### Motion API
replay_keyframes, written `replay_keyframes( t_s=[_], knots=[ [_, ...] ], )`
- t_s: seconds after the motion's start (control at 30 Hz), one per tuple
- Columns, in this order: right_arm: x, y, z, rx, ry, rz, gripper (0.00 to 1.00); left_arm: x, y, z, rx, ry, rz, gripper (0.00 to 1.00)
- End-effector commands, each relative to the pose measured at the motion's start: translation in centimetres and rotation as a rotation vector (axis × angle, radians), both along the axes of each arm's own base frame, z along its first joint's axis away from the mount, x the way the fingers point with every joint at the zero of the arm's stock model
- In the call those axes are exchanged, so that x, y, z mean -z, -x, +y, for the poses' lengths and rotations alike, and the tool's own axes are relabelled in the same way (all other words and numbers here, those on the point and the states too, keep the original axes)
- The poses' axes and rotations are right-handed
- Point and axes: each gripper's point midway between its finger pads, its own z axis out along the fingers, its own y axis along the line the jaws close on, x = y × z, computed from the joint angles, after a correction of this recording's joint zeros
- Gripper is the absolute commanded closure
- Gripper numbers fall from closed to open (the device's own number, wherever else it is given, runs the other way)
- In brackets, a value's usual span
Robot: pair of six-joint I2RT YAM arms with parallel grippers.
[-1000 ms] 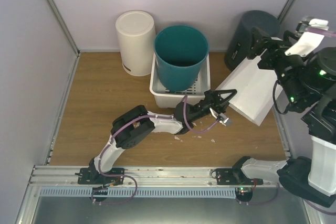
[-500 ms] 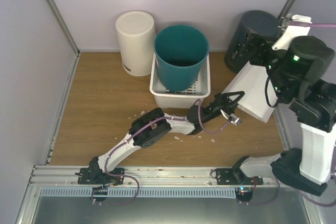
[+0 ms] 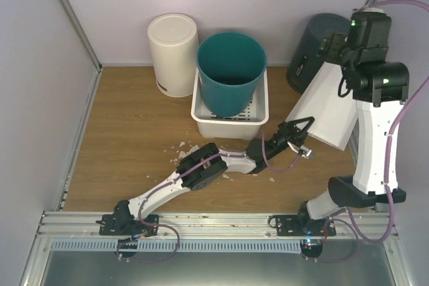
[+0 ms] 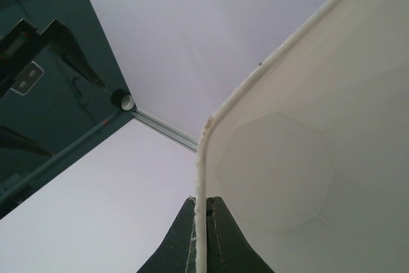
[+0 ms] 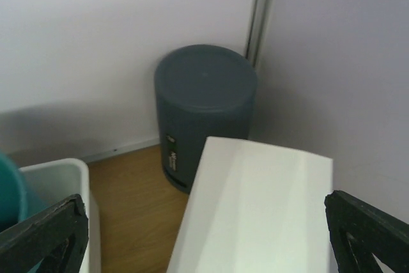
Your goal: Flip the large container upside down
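No text, brand or number can be read anywhere. The cream cylindrical plastic bin (image 3: 173, 55) at the desk's far edge carries a small dark label (image 3: 163, 86) near its base. The dark grey cylindrical bin (image 5: 204, 110) in the far right corner carries another, and both are too small to make out.

Teal bucket (image 3: 229, 102) (in tray (image 3: 202, 118)), grey bin (image 5: 203, 103)

Left half of table (image 3: 127, 138): open wood, wide passage. Back row crowded: cream cylinder (image 3: 173, 55), teal bucket (image 3: 231, 65) standing in white tray (image 3: 214, 127), dark grey bin (image 3: 315, 38) in right corner (only narrow gap between tray and bin). Tilted white container (image 3: 328, 108) blocks right side, just beside bin. Across front centre, left arm (image 3: 201, 165) stretches. Enclosure walls close both sides.
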Motion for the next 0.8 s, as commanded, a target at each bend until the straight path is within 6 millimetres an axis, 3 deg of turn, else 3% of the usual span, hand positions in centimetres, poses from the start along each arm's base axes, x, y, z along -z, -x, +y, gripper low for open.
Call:
replay_keyframes(
  t_s=[0.0, 0.27, 0.77],
  knots=[
    [0.1, -1.3, -1.9, -0.048, -0.016, 0.0, 0.0, -4.8, 3.3, 5.8, -0.023, 0.333, -0.178, 1.0],
    [1.6, -4.9, -7.0, -0.039, -0.069, 0.004, 0.0, -1.7, 2.2, 5.1, -0.066, 0.297, -0.184, 1.0],
    [8.1, -12.2, -15.3, -0.026, -0.195, 0.064, 0.0, -1.1, 2.7, 4.7, -0.087, 0.313, -0.235, 1.0]
  ],
)
